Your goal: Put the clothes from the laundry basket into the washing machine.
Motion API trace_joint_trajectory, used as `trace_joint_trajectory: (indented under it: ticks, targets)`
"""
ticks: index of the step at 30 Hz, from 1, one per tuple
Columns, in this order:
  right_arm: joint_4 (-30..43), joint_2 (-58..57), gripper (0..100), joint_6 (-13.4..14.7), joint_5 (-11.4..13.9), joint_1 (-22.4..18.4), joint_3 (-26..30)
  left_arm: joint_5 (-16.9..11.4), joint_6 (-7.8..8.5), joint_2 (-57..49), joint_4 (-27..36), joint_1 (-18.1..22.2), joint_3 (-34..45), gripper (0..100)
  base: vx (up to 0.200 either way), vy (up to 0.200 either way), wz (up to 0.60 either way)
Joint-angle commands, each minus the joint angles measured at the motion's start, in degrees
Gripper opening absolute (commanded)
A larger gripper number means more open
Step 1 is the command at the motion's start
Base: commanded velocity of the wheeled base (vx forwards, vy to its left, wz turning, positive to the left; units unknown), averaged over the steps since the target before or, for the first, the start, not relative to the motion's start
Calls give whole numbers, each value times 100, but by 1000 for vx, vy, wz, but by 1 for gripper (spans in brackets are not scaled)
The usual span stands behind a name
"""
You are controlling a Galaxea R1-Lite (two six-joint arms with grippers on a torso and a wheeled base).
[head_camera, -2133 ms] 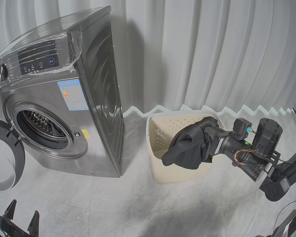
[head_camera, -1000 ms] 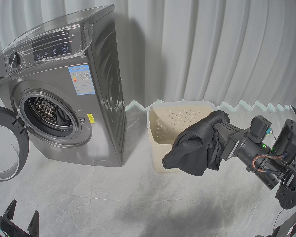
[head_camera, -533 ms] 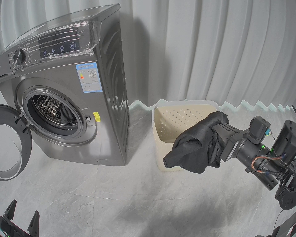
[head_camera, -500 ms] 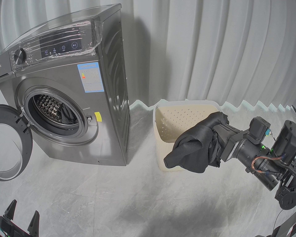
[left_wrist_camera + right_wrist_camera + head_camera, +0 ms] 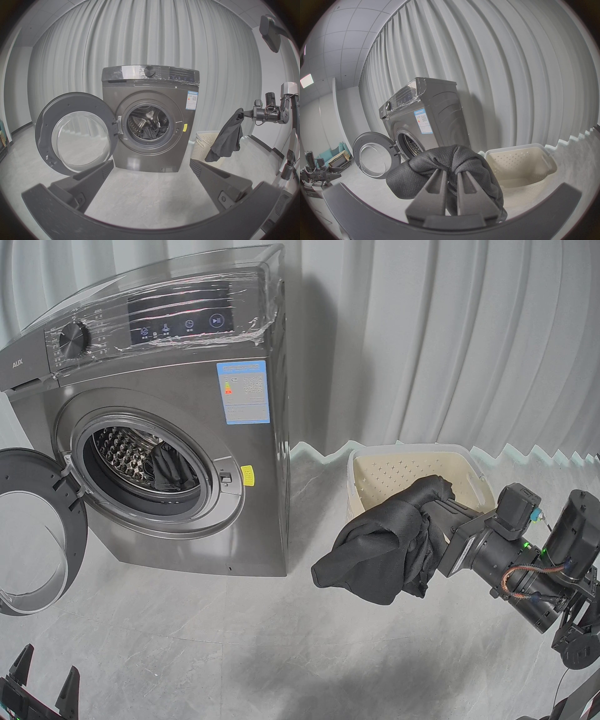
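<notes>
My right gripper [image 5: 437, 515] is shut on a black garment [image 5: 381, 546] that hangs in the air in front of the cream laundry basket [image 5: 469, 468]. In the right wrist view the fingers [image 5: 437, 187] pinch the dark cloth [image 5: 450, 162], with the basket [image 5: 543, 162] behind. The grey washing machine [image 5: 187, 402] stands to the left, its round door [image 5: 31, 527] swung wide open. Dark clothes [image 5: 169, 468] lie inside the drum. My left gripper [image 5: 44, 677] is open at the bottom left, well above the floor; the left wrist view faces the washing machine [image 5: 150, 118].
White curtains [image 5: 437, 340] hang behind the machine and basket. Grey tiled floor [image 5: 219, 627] stretches free between me and the machine. The open door juts out to the left of the drum opening.
The head view has shifted, so machine and basket appear further right. The right gripper still holds the black garment, now higher and clear in front of the basket. The left gripper is unchanged.
</notes>
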Motion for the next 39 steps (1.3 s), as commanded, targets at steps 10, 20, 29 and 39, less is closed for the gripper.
trace_joint_trajectory:
  ticks: [10,20,29,39]
  targets:
    - [-160,60,0,3,-37,61,-10,-16,-17,-93,1,-2,84,100,0,200,0]
    - [-152,104,0,3,-37,78,7,1,-17,-93,1,-2,84,100,0,100,0]
    - [-160,87,0,3,-45,70,34,-16,-26,-93,1,-2,84,100,-44,0,0]
    - [-152,104,0,3,-37,70,43,-8,-17,-93,1,-2,84,100,-80,0,0]
